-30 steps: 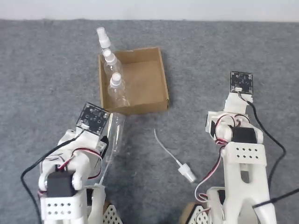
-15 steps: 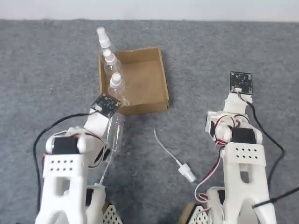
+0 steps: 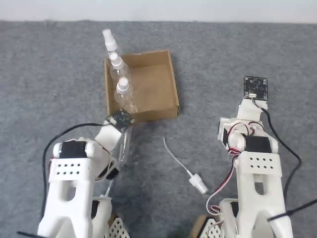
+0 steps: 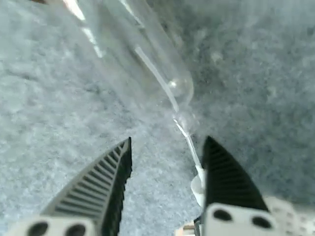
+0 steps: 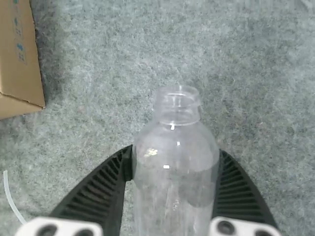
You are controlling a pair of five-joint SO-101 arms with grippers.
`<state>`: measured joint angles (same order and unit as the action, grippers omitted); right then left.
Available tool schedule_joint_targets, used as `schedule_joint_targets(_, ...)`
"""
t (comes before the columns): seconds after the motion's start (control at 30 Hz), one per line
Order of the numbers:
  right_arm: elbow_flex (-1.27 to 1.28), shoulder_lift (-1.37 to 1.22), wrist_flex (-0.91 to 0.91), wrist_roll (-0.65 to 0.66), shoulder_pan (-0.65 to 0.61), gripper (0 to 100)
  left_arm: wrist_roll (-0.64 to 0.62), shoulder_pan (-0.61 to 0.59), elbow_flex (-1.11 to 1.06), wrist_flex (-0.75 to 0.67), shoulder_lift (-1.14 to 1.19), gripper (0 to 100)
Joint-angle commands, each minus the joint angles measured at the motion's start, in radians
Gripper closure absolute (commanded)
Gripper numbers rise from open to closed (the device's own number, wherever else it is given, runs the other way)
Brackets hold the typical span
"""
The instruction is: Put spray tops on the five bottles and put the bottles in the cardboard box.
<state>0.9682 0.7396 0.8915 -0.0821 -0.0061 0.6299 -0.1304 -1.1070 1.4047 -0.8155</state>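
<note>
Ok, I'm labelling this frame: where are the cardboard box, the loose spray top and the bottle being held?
cardboard box (image 3: 157, 85): high view, bare inner floor.
loose spray top (image 3: 198, 184): high view, white head.
held bottle (image 5: 175, 164): right wrist view, shoulder below neck.

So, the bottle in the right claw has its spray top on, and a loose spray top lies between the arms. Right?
No. The bottle in the right claw has no spray top; its neck is open, as the right wrist view shows. A loose spray top does lie between the arms.
</note>
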Motion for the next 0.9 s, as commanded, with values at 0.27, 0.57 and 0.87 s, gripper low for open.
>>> schedule_joint_targets(0.27,-0.012,0.038,-0.019,-0.005,0.015,82.3,0.11,-0.006,-0.134,-0.15,-0.009,76)
schedule_joint_targets(0.57,-0.012,0.038,-0.019,-0.005,0.016,82.3,0.239,-0.009,-0.208,-0.195,-0.009,85)
schedule_joint_targets(0.87,-0.012,0.038,-0.019,-0.005,0.016,82.3,0.443,-0.118,-0.17,-0.198,-0.009,93)
